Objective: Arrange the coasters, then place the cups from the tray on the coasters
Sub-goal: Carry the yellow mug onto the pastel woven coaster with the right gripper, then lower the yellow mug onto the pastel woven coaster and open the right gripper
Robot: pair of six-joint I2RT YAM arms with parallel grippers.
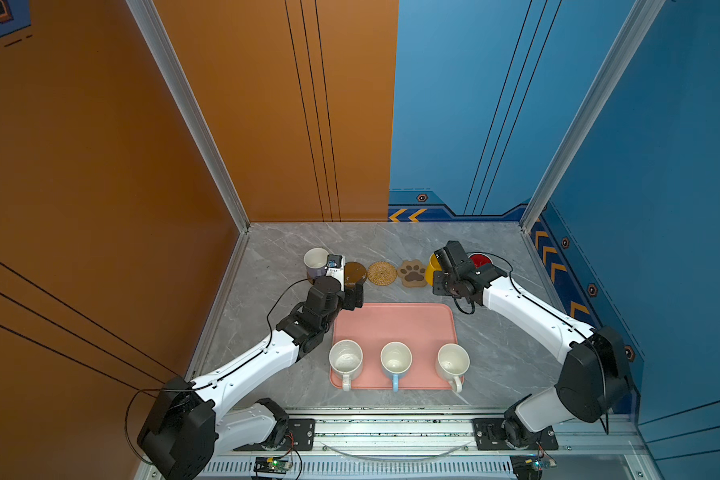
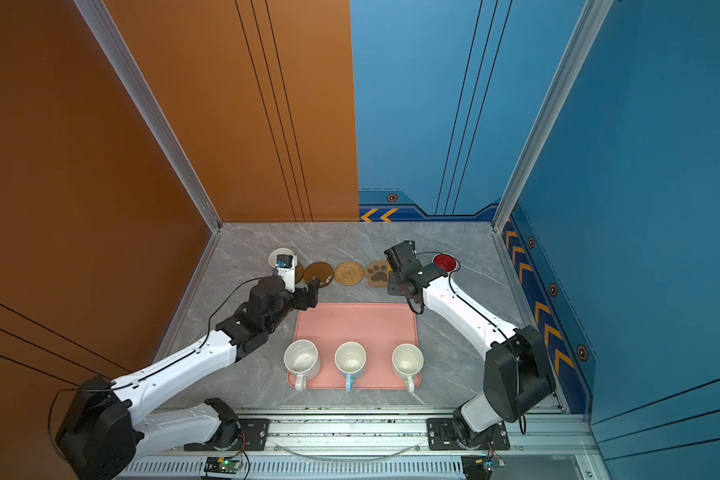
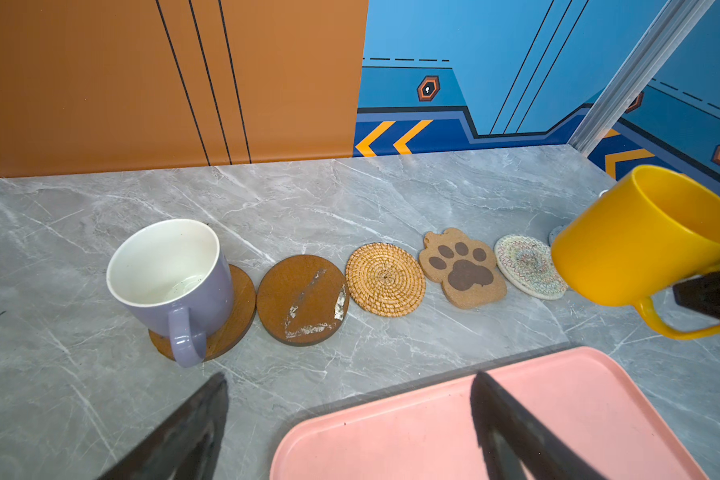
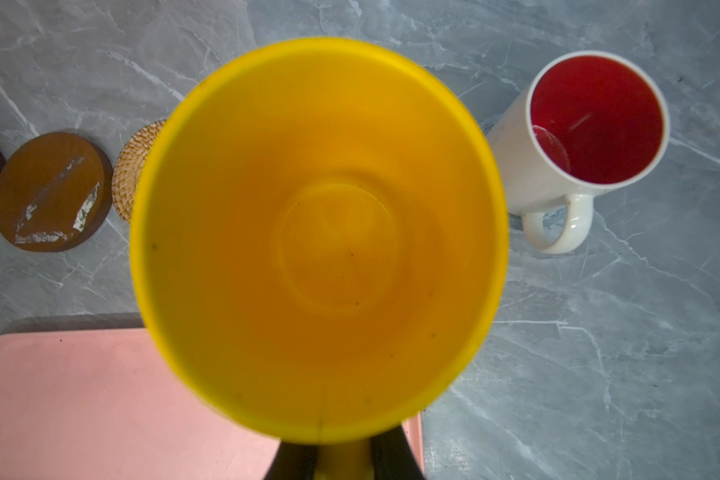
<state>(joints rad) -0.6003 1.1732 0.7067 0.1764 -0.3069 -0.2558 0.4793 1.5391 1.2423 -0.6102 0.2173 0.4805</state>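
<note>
The coasters lie in a row along the far side: a brown disc (image 3: 233,316) under the lilac cup (image 3: 171,274), a bare brown disc (image 3: 302,299), a rattan round (image 1: 382,273), a paw shape (image 1: 412,273) and a white woven round (image 3: 528,266). My right gripper (image 4: 344,461) is shut on the handle of the yellow cup (image 3: 641,237), held tilted in the air by the woven round. The red-inside cup (image 1: 481,261) stands at the row's right end. My left gripper (image 3: 350,380) is open and empty over the pink tray's (image 1: 391,324) far left corner.
Three cups stand along the tray's near edge: speckled white (image 1: 346,359), light blue (image 1: 395,361) and plain white (image 1: 453,362). Orange and blue walls close in the left, back and right sides. A metal rail (image 1: 391,428) runs along the front.
</note>
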